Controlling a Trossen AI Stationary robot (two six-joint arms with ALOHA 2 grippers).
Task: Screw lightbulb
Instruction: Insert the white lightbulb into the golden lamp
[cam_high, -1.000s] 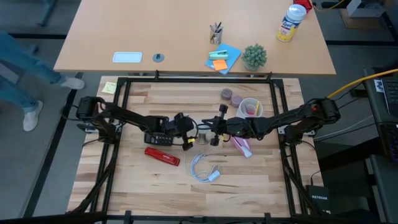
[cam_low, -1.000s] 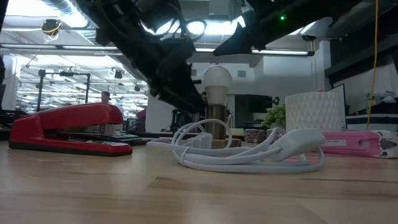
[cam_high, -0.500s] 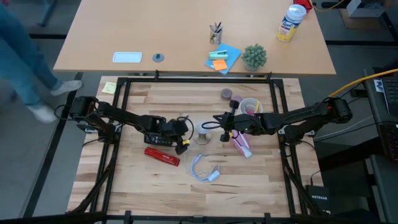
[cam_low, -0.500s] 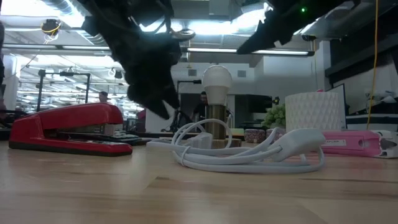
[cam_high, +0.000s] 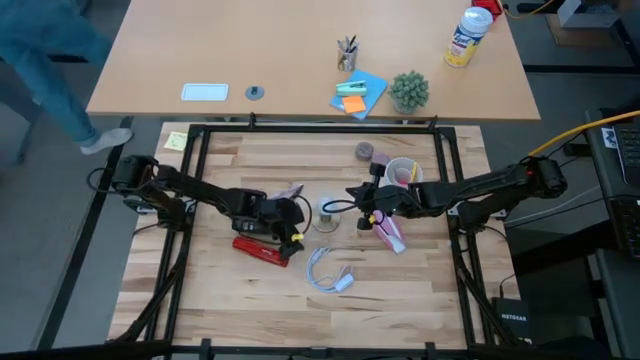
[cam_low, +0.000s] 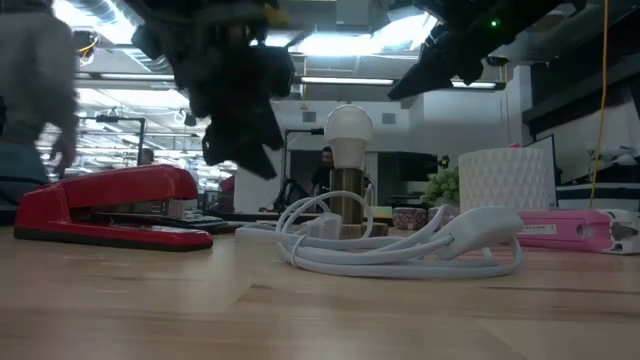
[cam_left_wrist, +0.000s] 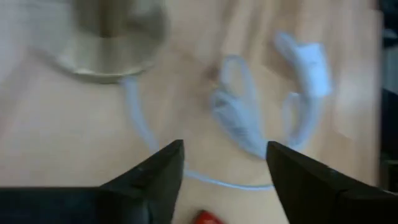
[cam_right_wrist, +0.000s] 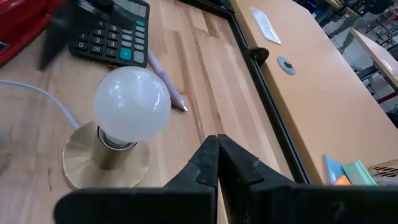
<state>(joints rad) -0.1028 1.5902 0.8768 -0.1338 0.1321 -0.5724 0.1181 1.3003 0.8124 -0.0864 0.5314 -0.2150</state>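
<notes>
Left gripper: fingers parted, nothing held; positioned beside the lightbulb, on the red stapler's side, above the white cable

Right gripper: fingers pressed together, empty; positioned just beside the lightbulb on the opposite side, apart from it

Lightbulb: small white globe, seated upright in a brass-coloured socket base; calculator beyond it

Handling, as judged: light, rigid, smooth and likely slippery, thin-walled and fragile; best taken gently across the widest part of the globe, turned about its upright axis, the base being steadied
</notes>
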